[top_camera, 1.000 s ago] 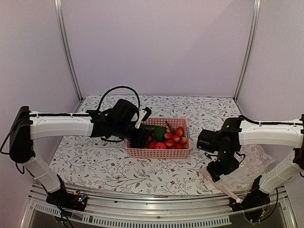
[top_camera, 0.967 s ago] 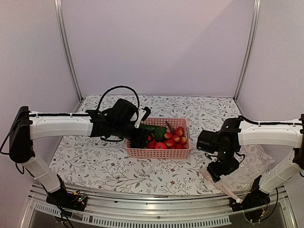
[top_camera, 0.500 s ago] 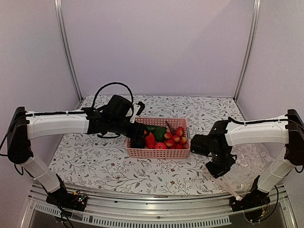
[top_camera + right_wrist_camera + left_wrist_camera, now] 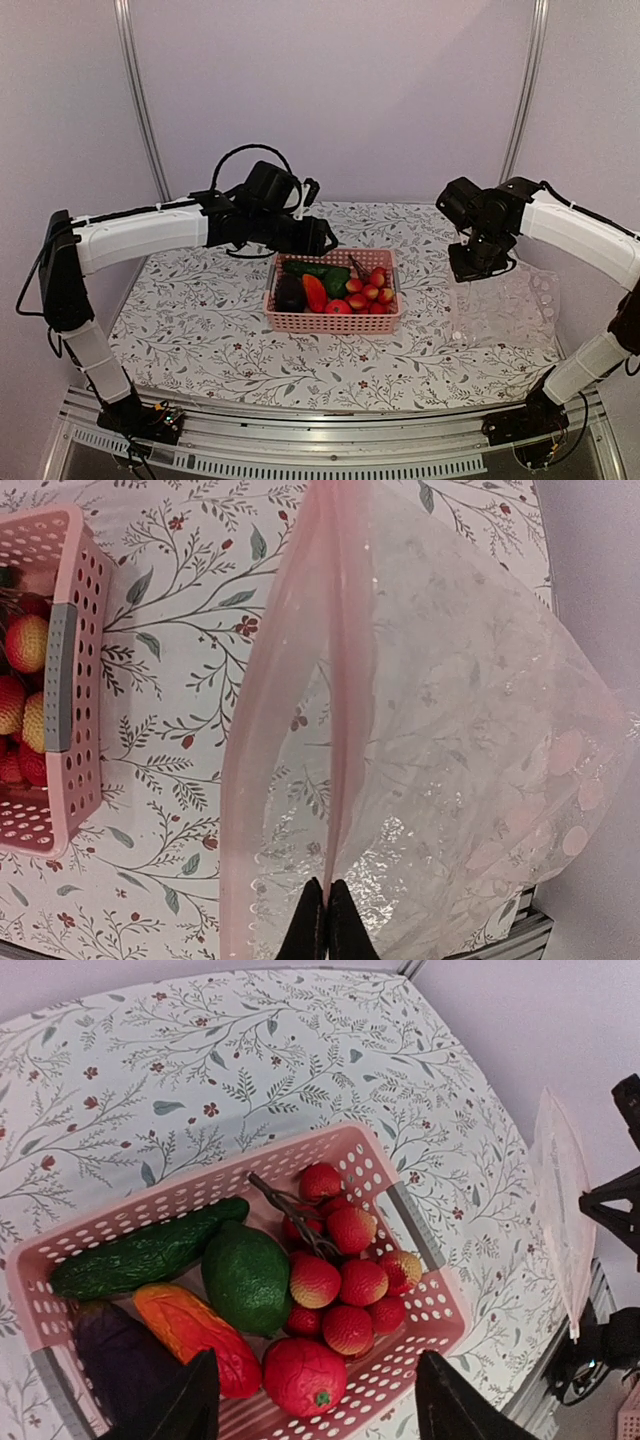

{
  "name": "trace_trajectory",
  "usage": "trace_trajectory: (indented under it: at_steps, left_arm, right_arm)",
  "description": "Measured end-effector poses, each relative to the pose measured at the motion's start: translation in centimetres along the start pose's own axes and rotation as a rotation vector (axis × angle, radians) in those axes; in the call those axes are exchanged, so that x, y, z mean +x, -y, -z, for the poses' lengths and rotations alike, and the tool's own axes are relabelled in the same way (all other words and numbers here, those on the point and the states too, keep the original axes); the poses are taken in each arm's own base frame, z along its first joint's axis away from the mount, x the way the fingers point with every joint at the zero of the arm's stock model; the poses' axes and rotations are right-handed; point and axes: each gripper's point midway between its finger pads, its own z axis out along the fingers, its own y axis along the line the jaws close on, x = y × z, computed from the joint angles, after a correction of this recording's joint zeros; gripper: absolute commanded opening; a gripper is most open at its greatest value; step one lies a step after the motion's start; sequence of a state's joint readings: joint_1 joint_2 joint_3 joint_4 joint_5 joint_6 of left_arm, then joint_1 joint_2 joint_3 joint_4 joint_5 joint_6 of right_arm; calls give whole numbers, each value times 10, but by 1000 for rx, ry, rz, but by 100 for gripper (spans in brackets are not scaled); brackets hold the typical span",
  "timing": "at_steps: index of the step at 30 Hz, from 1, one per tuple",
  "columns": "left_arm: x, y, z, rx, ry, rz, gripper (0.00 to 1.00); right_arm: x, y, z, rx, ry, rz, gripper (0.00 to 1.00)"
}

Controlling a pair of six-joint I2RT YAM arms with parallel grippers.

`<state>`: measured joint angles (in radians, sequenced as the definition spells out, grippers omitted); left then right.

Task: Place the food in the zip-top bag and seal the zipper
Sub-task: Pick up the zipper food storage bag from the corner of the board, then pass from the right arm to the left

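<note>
A robotics lab test booth. Behind and to either side of the 2 grippers, the left gripper and the right gripper, stand plain pale wall panels joined by bare aluminium posts. Beneath both grippers lies a table under a floral-print cover. Below them, at the arm bases, runs a slotted metal rail with exposed wiring.
</note>
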<state>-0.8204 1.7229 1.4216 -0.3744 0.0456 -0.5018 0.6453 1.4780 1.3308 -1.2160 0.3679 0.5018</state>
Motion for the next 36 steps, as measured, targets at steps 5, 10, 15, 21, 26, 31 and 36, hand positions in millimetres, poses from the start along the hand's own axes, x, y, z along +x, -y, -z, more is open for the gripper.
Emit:
trace_trajectory:
  at_steps: [5, 10, 15, 21, 26, 31, 36]
  left_arm:
    - [-13, 4, -31, 7, -36, 98, 60]
    - [-24, -4, -61, 7, -58, 206, 56]
    - [-15, -22, -90, -7, -100, 316, 49]
    - [2, -29, -126, 4, -164, 383, 47]
    - [8, -26, -147, 36, -190, 418, 45]
    - [13, -27, -161, 43, -205, 452, 44]
    - [21, -30, -173, 39, -224, 477, 43]
  right_arm:
    - [-38, -9, 13, -44, 105, 27, 0]
    - [-70, -27, 18, -81, 177, 68, 0]
    - [-78, -35, 8, -89, 178, 113, 0]
    - [-82, -37, 5, -111, 182, 127, 0]
    - [-83, -38, 5, -127, 183, 137, 0]
    - [-82, -39, 5, -134, 179, 148, 0]
    - [-82, -40, 5, -140, 177, 156, 0]
